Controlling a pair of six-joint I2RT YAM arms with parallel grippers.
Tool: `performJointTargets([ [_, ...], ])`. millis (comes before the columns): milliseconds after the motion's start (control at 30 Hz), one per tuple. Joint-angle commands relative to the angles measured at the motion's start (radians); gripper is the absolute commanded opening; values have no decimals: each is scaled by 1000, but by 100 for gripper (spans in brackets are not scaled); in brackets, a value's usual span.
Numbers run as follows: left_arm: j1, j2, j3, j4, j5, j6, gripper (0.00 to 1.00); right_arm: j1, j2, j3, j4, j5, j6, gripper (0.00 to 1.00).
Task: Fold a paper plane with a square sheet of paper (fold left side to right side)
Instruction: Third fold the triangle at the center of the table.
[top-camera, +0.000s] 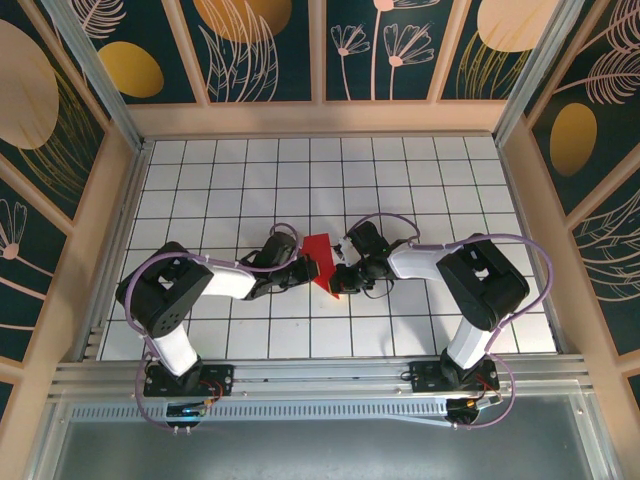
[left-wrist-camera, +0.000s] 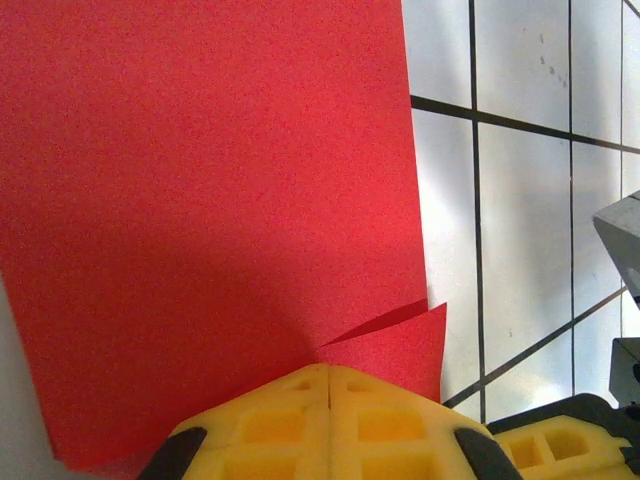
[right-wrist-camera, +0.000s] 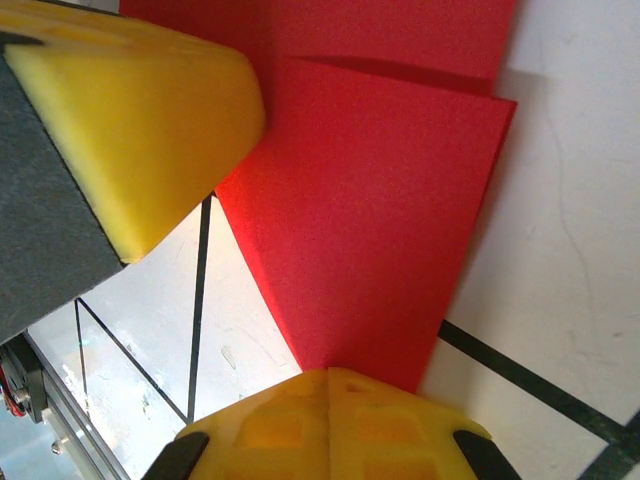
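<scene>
Patterned wall panels (top-camera: 250, 40), dark with gold and pink leaf shapes; they stand round three sides, well beyond both hands.

Bench (top-camera: 400, 180), white with a black grid; it lies beneath both hands and runs past them on every side.

Left arm (top-camera: 175, 290) and right arm (top-camera: 480, 280), black and white with lilac cables; each reaches inward from its base, so the two hands meet near the bench's middle.

Square sheet of paper (top-camera: 322, 262), bright red, already folded into layers; it lies between the two hands, touching both. Seen from the left wrist, the sheet (left-wrist-camera: 200, 200) spreads out ahead of that hand's tips, with a small flap lifted just beside them.

Right hand (right-wrist-camera: 328, 385), yellow pads pressed together on the narrow end of a raised red flap (right-wrist-camera: 380, 220); one pad of the left hand (right-wrist-camera: 140, 130) sits just beyond it.

Left hand (left-wrist-camera: 328, 385), pads together at the sheet's near edge; whether paper is caught between them cannot be told.
</scene>
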Motion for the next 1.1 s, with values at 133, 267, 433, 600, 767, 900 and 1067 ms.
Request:
performJointTargets([
  [133,-3,17,-42,-47,-45,-26,0,19,-48,24,-98,31,52,0],
  [267,-4,18,-34,-63,-47,-17,0,26,-55,37,-57,7,78,0],
  [433,-4,20,-31,-66,-46,-17,0,34,-23,60,-2,8,96,0],
  [600,-4,24,-26,-73,-45,-12,0,38,25,97,24,27,97,0],
  [767,-4,23,-25,-80,-50,-12,0,41,73,126,23,31,86,0],
  [900,-4,23,-24,-83,-53,-13,0,42,87,116,19,43,84,0],
  [1067,-4,27,-18,-103,-61,-11,0,44,87,87,-19,51,76,0],
])
